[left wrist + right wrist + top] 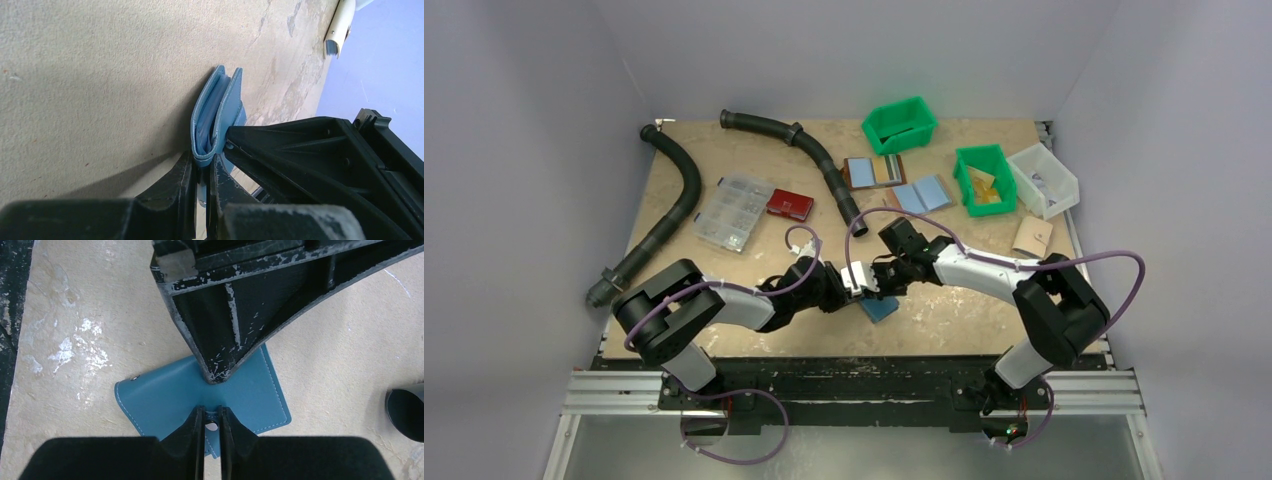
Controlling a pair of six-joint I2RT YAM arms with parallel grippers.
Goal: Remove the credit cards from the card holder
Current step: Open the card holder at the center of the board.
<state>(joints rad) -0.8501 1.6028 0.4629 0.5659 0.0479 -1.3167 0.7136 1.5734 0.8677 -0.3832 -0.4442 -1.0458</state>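
the blue card holder [881, 307] sits low in the middle of the overhead view, on the beige table [724, 150], folded nearly shut. the left gripper [202, 167] is clenched on its edge. the right gripper [212, 420] pinches its snap tab [212, 434].

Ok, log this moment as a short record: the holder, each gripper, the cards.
card holder: blue, folded, gaping slightly, between the two arms over the near middle of the table
left gripper: jaws shut on the holder's folded edge
right gripper: jaws closed on the snap tab
cards: none seen outside the holder; only light-blue inner layers show in the fold
resting or lifted: cannot tell
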